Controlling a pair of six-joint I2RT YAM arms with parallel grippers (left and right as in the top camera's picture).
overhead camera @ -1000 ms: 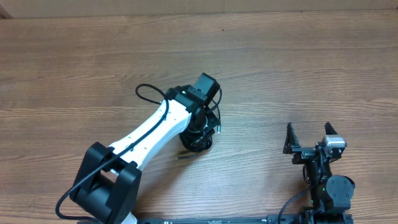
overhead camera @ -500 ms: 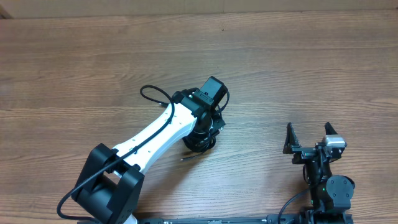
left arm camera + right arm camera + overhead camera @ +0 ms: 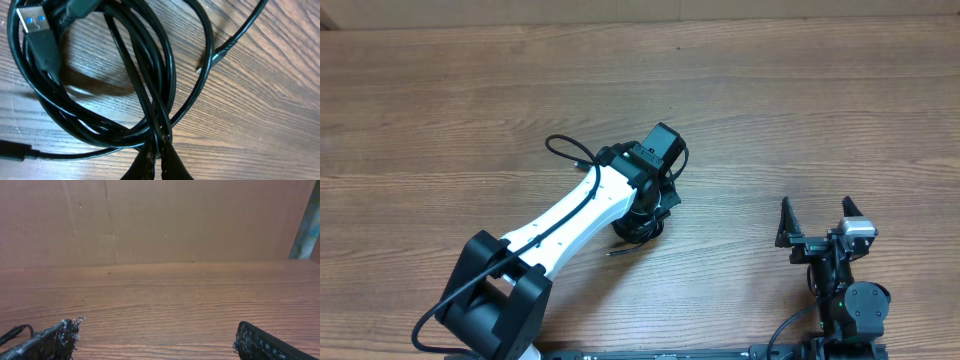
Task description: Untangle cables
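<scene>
The cables (image 3: 150, 107) are thin black cords looped into one coil on the wooden table, filling the left wrist view. A silver USB plug with blue inside (image 3: 36, 21) lies at the top left, and a small plug tip (image 3: 206, 64) lies to the right. My left gripper (image 3: 161, 150) is shut on several strands at the coil's near edge. From overhead the cables (image 3: 642, 228) peek out under the left wrist, with one loose end (image 3: 616, 252) trailing left. My right gripper (image 3: 816, 222) stands open near the front right, far from the coil, with nothing between its fingers (image 3: 55, 340).
The left arm's own thick black cable (image 3: 565, 150) loops out beside the wrist. A brown cardboard wall (image 3: 160, 220) stands behind the table's far edge. A bit of black cord (image 3: 15, 331) shows at the left edge of the right wrist view.
My left wrist shifted slightly right and turned with the coil in its grip, then held still. The right arm has not moved.
</scene>
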